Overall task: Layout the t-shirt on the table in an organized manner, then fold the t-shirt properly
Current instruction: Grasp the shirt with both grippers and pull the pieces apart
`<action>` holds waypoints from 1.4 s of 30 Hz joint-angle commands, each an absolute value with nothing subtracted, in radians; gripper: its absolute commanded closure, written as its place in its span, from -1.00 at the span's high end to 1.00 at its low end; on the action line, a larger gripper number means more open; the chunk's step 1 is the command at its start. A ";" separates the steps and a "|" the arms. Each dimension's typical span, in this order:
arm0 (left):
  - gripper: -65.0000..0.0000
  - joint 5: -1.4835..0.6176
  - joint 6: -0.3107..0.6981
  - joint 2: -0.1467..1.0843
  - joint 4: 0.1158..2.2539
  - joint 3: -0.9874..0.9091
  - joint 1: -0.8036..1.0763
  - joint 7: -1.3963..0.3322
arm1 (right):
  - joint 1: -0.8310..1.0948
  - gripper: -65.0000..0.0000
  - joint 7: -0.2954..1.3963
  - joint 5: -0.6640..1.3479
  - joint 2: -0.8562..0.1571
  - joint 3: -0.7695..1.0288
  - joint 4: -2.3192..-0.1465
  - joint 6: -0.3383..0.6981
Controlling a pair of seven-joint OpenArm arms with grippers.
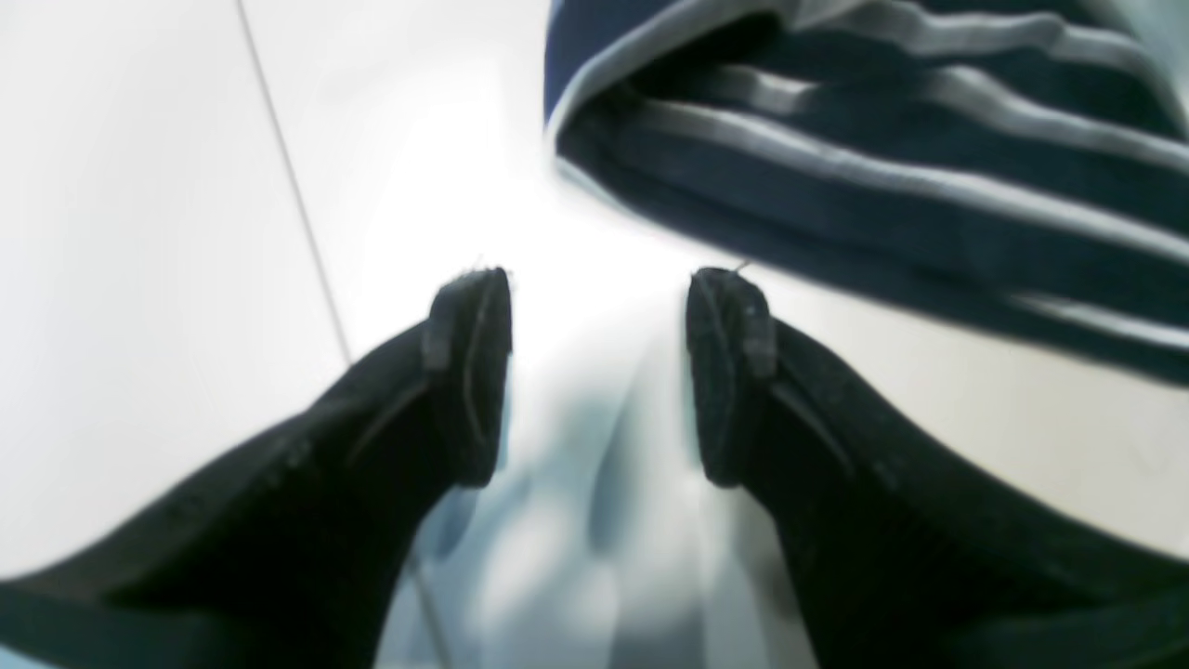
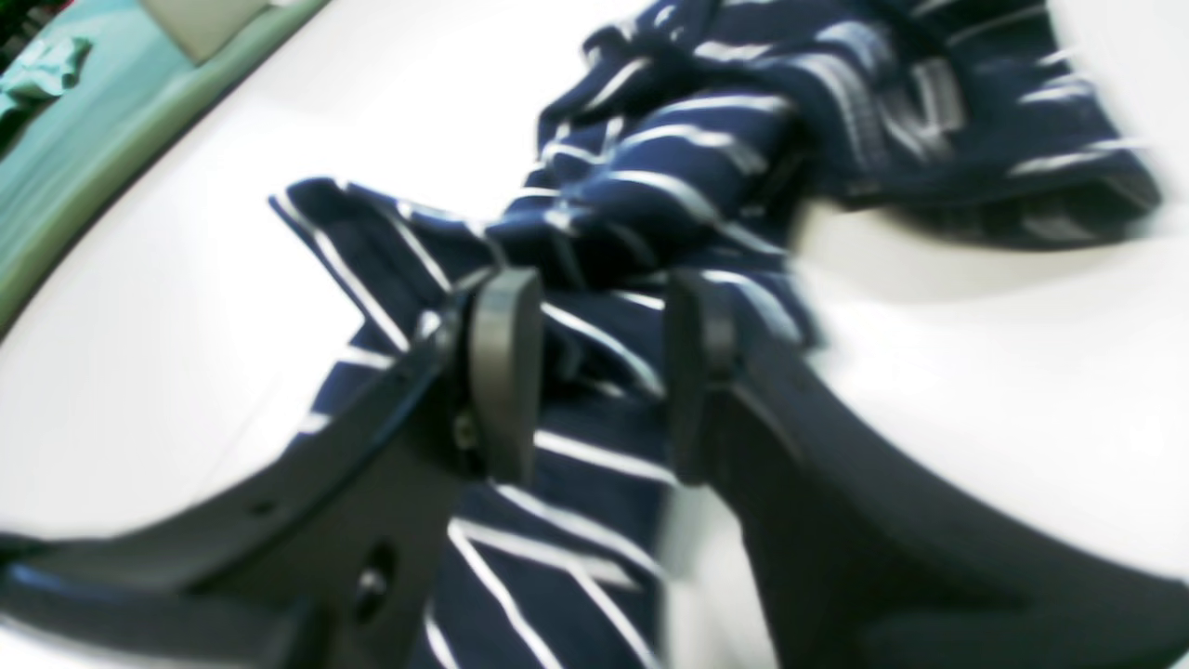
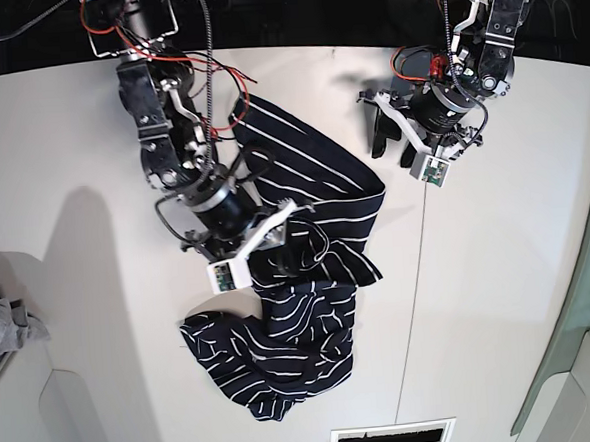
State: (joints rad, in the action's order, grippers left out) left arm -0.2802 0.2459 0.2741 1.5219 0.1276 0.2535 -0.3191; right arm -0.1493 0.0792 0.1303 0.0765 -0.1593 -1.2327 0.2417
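Item: left end effector [image 1: 599, 376]. Jaws parted, nothing between them. Below: bare table [image 3: 499, 279]. Just beside it, in base view: an edge of the t-shirt [image 3: 311, 150].

Item: right end effector [image 2: 604, 376]. Jaws parted, no cloth gripped that I can see; whether the tips touch the fabric, I cannot tell.

Item: one t-shirt, navy, white-striped, on the table. Beneath and around the right end effector, bunched and twisted; a flatter striped stretch lies between the two arms. Not laid out.

Risks, in my judgement: closing the right jaws here could pinch several layers and drag the bundle into a tighter knot. Closing the left where it stands would catch only air. Lowering the right too far could snag a ruck; pulling from one side alone could skew the shirt.
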 commanded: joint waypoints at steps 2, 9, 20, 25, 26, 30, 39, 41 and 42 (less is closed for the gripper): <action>0.03 -0.276 0.242 0.279 1.517 0.123 0.210 -0.281 | -0.228 -0.31 0.053 0.115 0.121 -0.165 -1.162 0.246; 0.03 -0.271 0.213 0.280 1.440 0.123 0.160 -0.270 | -0.310 -0.31 0.043 0.077 0.152 -0.176 -0.989 0.156; -0.72 -0.273 0.214 0.230 1.391 0.123 0.133 -0.243 | -0.309 -0.92 0.042 -0.027 0.152 -0.176 -0.938 0.254; -1.00 -0.273 0.217 0.229 1.392 0.123 0.133 -0.236 | -0.310 -1.00 0.033 -0.031 0.152 -0.176 -0.958 0.269; -1.00 -0.273 0.236 0.231 1.393 0.123 0.131 -0.234 | -0.310 -1.00 0.030 -0.031 0.152 -0.176 -0.974 0.270; -1.00 -0.320 0.326 0.231 1.404 0.123 0.123 -0.228 | -0.304 -1.00 0.033 -0.031 0.149 -0.176 -1.089 0.292; -1.00 -0.430 0.300 0.262 1.406 -0.025 0.073 -0.274 | -0.233 -1.00 0.195 -0.030 0.117 -0.174 -1.467 0.322; -1.00 -0.434 0.303 0.290 1.406 -0.036 0.062 -0.274 | -0.220 -1.00 0.221 -0.030 0.099 -0.173 -1.517 0.322; -1.00 -0.434 0.303 0.307 1.406 -0.037 0.057 -0.275 | -0.215 -1.00 0.230 -0.030 0.090 -0.172 -1.535 0.322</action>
State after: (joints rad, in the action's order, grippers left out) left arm -0.4229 0.2966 0.2951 1.3876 -0.0322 0.0761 -0.2966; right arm -0.1947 0.2531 -0.0429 0.0834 -0.1730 -1.5158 0.3210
